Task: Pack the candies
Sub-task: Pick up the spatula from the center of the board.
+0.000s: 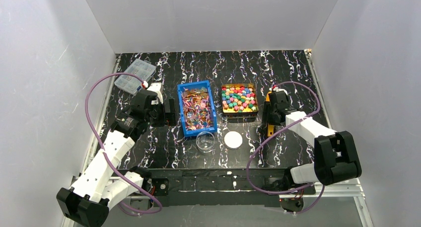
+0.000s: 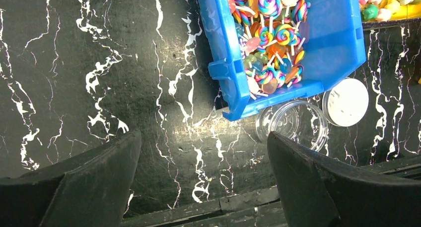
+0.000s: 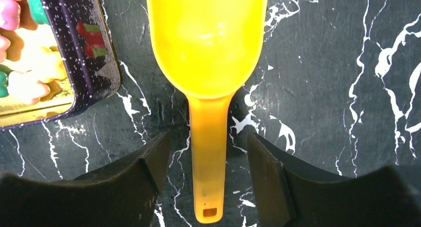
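Candies [image 1: 239,99] all unpacked. The bright rounded ones are heaped in the dark tin [image 3: 94,53], right of centre. The swirly stick sweets [image 2: 270,36] sit in the blue bin [image 2: 223,68] just left of the tin. The clear jar [image 1: 205,141] at the bin's near end looks empty, and the white lid [image 1: 233,139] lies off, just right of it. My read: nothing packed, the whole job is left.

Right gripper [image 3: 208,142] straddles the handle of the yellow-orange scoop [image 3: 208,48], which lies flat just right of the tin. Its jaws are partly apart with a gap on both sides, gripping nothing. Left gripper [image 2: 203,135] is spread wide and empty over the table [image 2: 74,63], left of the bin.

No readable writing, only a small red-green print on the tin's side.
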